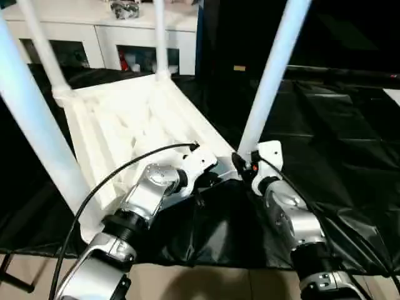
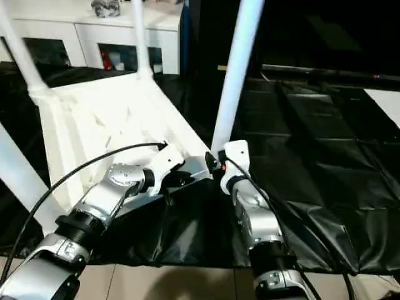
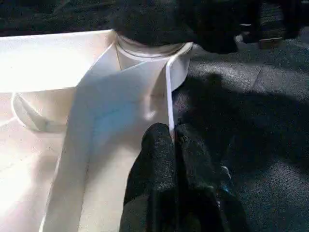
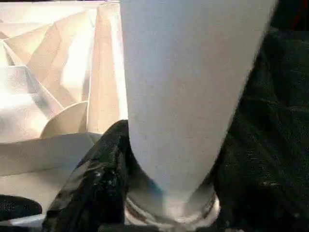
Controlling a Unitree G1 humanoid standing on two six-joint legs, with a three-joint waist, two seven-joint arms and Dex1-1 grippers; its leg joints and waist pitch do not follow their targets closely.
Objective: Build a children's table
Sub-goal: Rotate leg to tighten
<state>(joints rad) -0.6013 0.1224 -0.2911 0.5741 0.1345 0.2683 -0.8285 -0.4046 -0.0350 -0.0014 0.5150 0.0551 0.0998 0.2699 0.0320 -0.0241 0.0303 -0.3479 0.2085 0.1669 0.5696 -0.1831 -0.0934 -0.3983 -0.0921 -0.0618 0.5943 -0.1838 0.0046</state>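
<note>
— Where's the white plastic ribbed tabletop [image 1: 131, 119]?
— Upside down on the black sheet [image 1: 337, 156]. My left jaws [image 3: 173, 140] pinch its rim (clenched); my right jaws [image 4: 164, 193] flank the tapered white tube leg [image 1: 269, 81] at its socket.

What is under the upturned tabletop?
Black sheeting spreads out from under the tabletop on every visible side. Whatever lies directly beneath the top is covered.

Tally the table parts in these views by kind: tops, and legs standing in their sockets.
Table top, lying underside up: 1
Legs standing in corner sockets: 4, near right, near left, far left, far right
Total: 5
</note>
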